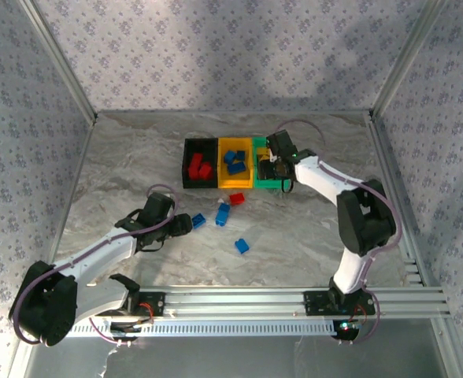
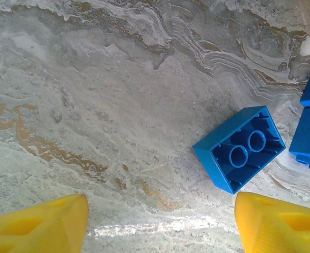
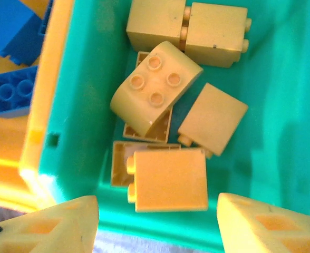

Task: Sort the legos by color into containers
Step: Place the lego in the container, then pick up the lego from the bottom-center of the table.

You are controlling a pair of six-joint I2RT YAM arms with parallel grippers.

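While the left gripper [image 2: 160, 224] hangs low over the marbled table [image 1: 129, 165] on the left, its yellow fingers [image 2: 44, 224] stand well apart with nothing between them. Just ahead of it an upturned blue brick [image 2: 239, 150] lies hollow side up, clear of both fingers. Further right on the table lie two more blue bricks [image 1: 223, 213], a lone blue brick [image 1: 242, 246] nearer the arm bases, and a red brick [image 1: 236, 198] just in front of the bins. Three bins stand in a row, side by side. The black bin [image 1: 187, 161] holds red bricks [image 1: 199, 167], the yellow-orange bin [image 1: 235, 183] holds blue bricks [image 1: 234, 161], and the green bin [image 3: 281, 79] holds yellow bricks [image 3: 155, 84]. Over the green bin the right gripper [image 3: 157, 221] hovers with its jaws parted, holding nothing.
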